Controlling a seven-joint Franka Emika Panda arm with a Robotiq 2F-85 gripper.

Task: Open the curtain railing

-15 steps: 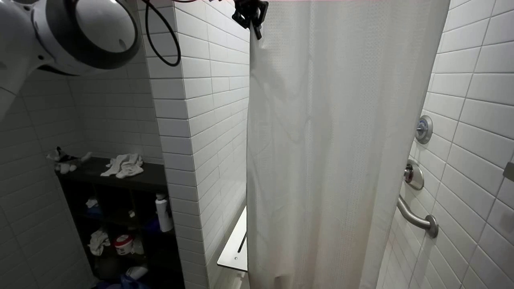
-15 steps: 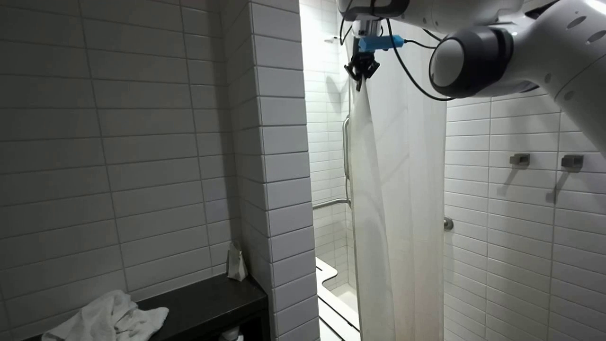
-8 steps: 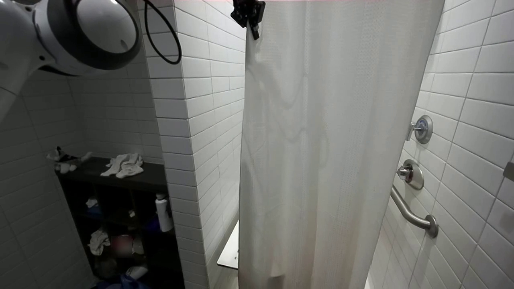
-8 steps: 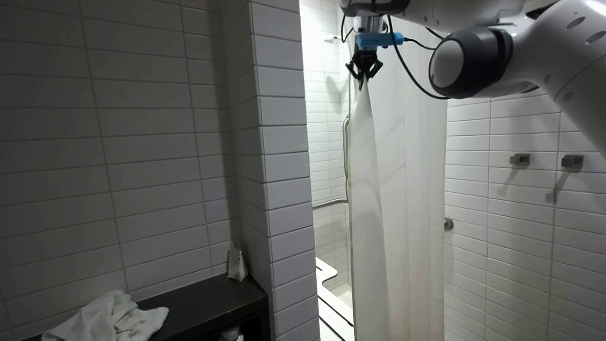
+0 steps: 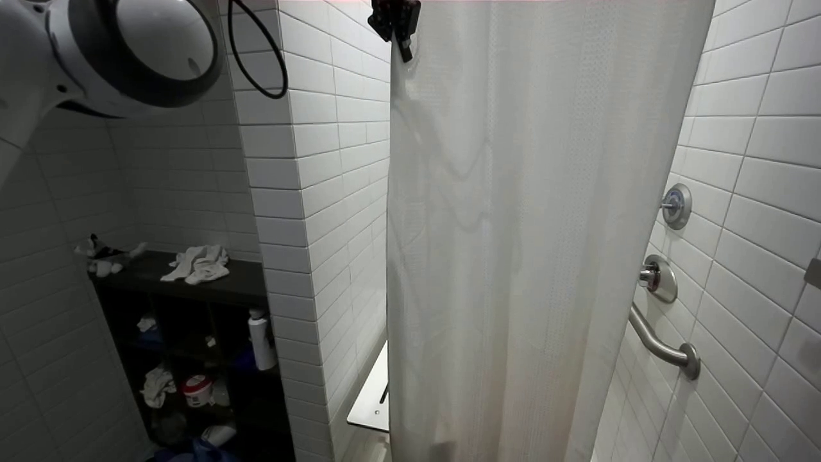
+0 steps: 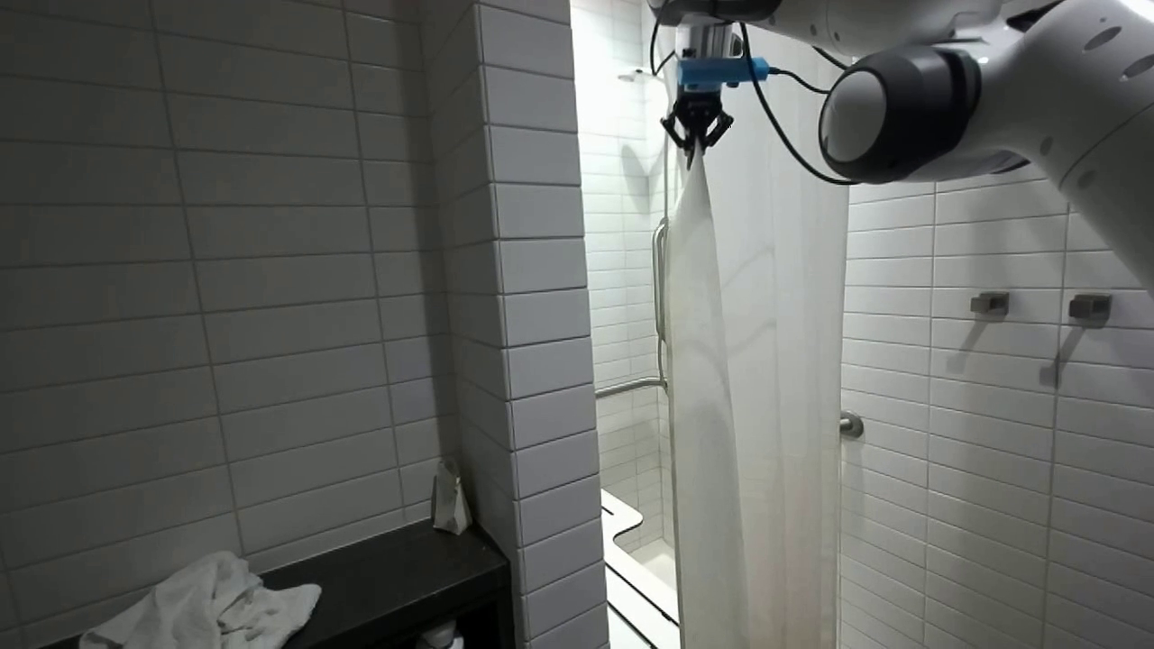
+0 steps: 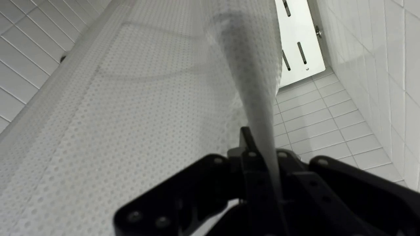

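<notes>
In an exterior view, the curtain (image 5: 513, 224) hangs beside the tiled wall (image 5: 349, 186), top and bottom cut off by the frame. In an exterior view, the claw (image 6: 695, 153) pinches it near the wall-side edge; drawing it open is judged in hand. Next move calls for opening the claw and letting go of the curtain. Wrist view: a gathered fold runs between the fingers (image 7: 257, 186), hiding their inner faces.
</notes>
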